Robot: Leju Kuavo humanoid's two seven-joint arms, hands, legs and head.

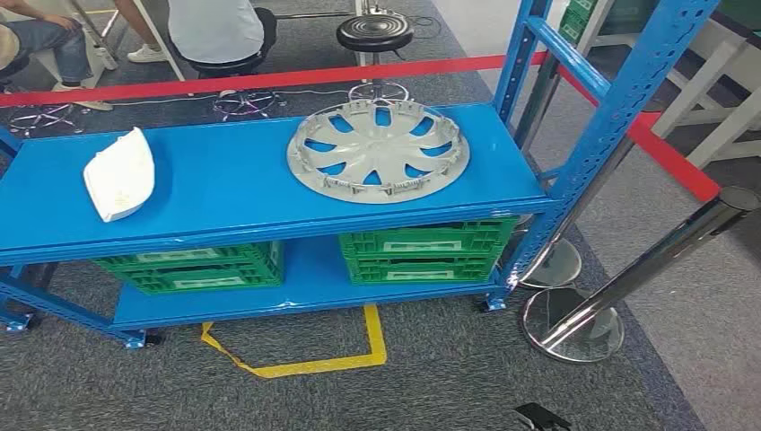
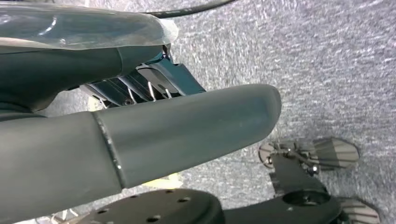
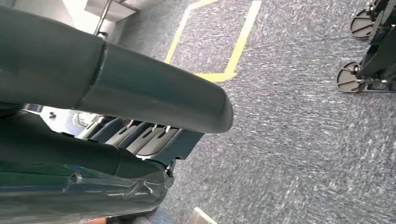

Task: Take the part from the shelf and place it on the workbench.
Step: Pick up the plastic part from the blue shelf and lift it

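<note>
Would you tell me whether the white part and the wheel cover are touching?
Apart: the head view shows bare blue shelf between the white part and the wheel cover.

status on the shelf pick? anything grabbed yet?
Nothing done yet. The hubcap and white part both lie on the blue shelf. The left hand and right hand hang over carpet holding nothing. Reach, grasp and workbench placement all remain.
</note>
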